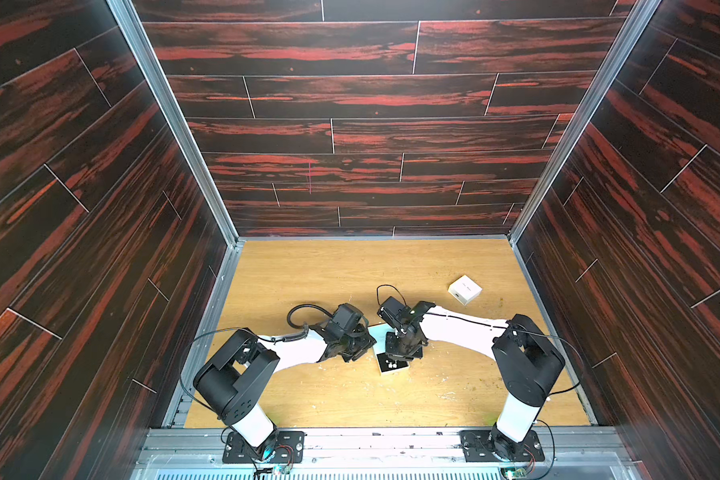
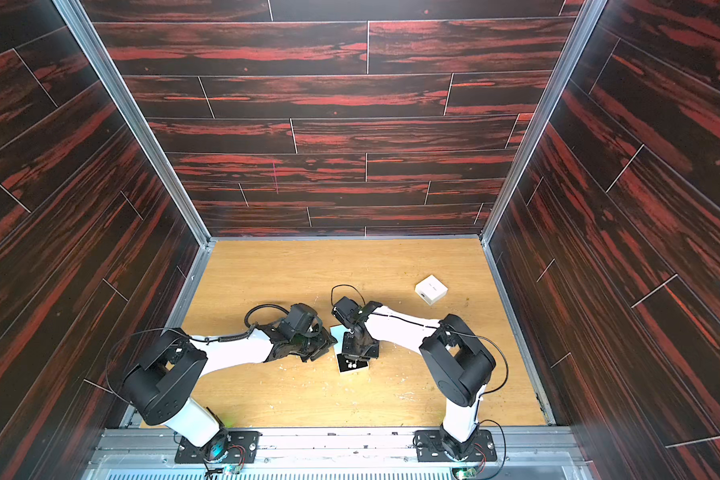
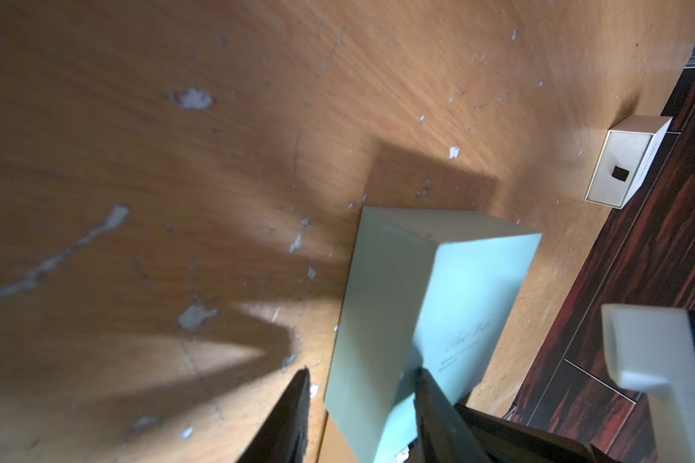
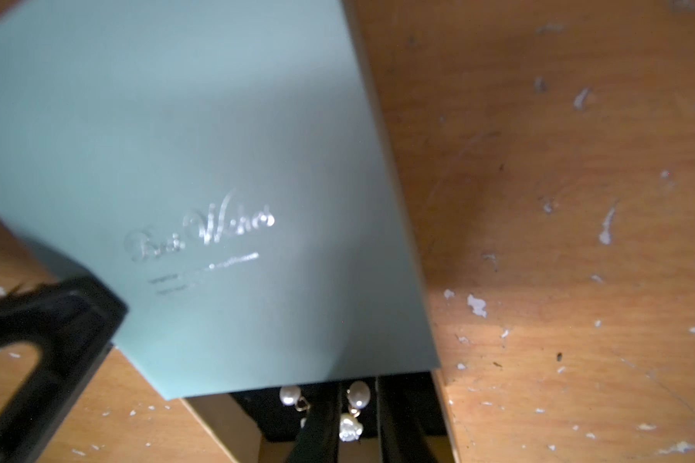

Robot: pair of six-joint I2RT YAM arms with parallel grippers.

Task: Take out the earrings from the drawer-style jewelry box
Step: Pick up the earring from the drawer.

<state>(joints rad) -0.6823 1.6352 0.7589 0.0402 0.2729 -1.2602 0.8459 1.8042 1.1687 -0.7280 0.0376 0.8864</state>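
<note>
Targeting one stud: right tool (image 4: 356,417) straddles one of the earrings (image 4: 350,429) in the open drawer (image 4: 257,405), lower centre, grip unconfirmed. Left tool (image 3: 362,371) brackets the blue sleeve (image 3: 382,280), clamp unclear. Pinch gently, lift straight.

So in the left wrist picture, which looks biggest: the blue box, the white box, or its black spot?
1. blue box
2. white box
3. black spot
The blue box is much nearer the camera, so which box is really bigger is unsure.
</note>
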